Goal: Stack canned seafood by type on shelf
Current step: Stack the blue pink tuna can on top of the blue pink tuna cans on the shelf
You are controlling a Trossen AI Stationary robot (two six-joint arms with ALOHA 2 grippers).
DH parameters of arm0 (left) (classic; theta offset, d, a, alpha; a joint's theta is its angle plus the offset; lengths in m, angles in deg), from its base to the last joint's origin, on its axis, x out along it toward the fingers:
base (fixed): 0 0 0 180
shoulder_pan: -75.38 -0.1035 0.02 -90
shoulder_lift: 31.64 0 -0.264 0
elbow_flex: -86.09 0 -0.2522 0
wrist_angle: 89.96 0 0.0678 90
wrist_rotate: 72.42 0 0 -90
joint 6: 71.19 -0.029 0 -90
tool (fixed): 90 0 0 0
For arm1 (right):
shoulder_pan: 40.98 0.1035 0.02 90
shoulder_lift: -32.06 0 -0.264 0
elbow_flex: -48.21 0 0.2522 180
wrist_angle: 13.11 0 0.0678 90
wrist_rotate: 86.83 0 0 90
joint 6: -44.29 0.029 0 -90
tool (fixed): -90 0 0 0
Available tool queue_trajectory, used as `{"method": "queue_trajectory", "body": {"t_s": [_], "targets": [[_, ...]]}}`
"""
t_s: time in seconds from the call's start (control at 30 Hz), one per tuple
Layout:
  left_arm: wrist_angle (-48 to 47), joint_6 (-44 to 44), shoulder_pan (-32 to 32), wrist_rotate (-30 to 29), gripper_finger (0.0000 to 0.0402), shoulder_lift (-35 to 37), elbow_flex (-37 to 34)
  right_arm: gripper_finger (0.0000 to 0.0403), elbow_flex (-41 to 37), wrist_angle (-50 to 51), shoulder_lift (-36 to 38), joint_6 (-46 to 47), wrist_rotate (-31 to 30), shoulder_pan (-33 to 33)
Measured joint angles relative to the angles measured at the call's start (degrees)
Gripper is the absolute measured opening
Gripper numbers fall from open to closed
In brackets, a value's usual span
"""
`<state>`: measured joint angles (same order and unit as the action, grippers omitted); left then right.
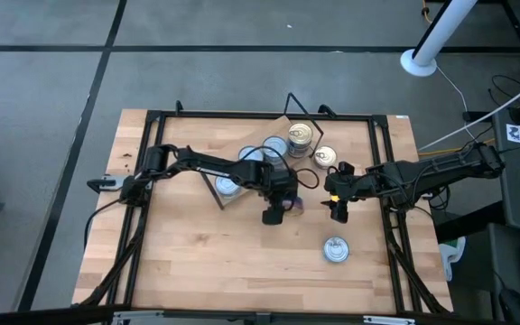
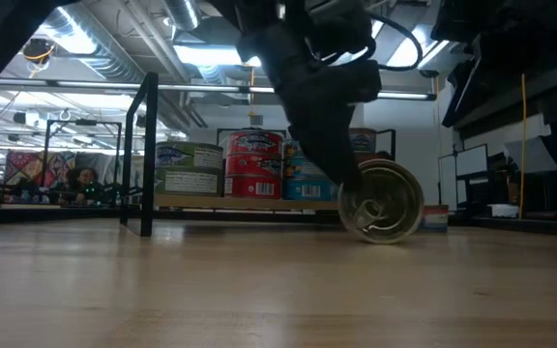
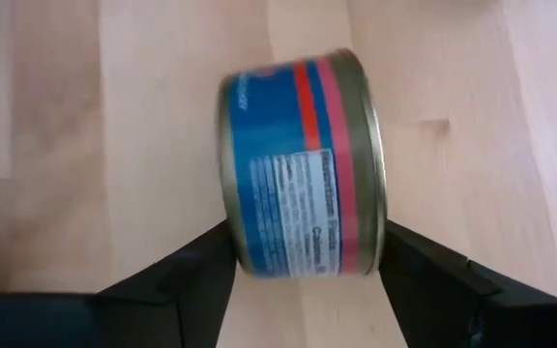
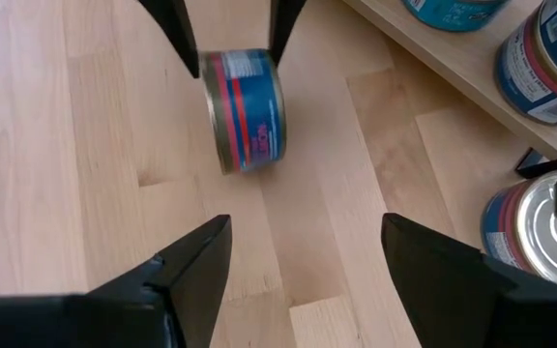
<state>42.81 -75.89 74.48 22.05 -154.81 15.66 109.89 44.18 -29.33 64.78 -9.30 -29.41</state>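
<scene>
On the wooden table (image 1: 197,262), mid-frame, the left gripper (image 3: 303,275) bracketed a stiff, slick tin (image 3: 303,164) on edge, likely to roll, while the right gripper (image 4: 303,261) gaped empty.

blurred tin (image 3: 303,169) label text

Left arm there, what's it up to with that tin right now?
The left hand straddles a blue-and-red tin lying on its side on the table, fingers either side; whether they grip it can't be told. The right hand hangs open nearby, holding nothing. Several tins already sit on the shelf, and one silver-lidded tin lies alone nearer the front.
</scene>
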Motion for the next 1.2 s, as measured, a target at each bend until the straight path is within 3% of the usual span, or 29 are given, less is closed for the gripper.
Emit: {"method": "queue_trajectory", "body": {"t_s": [0.33,0.6,0.9,1.2], "targets": [[0.6,1.5,0.1,0.7,0.0201,-0.6,0.0,0.0266,0.0,0.0,0.0,0.0,0.0,0.0],[0.9,6.4,0.1,0.9,0.0205,-0.4,0.0,0.0266,0.0,0.1,0.0,0.0,0.0,0.0],[0.6,18.1,-1.4,11.6,0.0203,0.2,4.0,0.0266,0.6,1.5,0.7,-4.2,-1.0,0.0],[0.9,24.3,-5.7,20.7,0.0204,0.2,11.7,0.0266,8.1,12.6,2.2,-6.8,-12.1,0.0]]}}
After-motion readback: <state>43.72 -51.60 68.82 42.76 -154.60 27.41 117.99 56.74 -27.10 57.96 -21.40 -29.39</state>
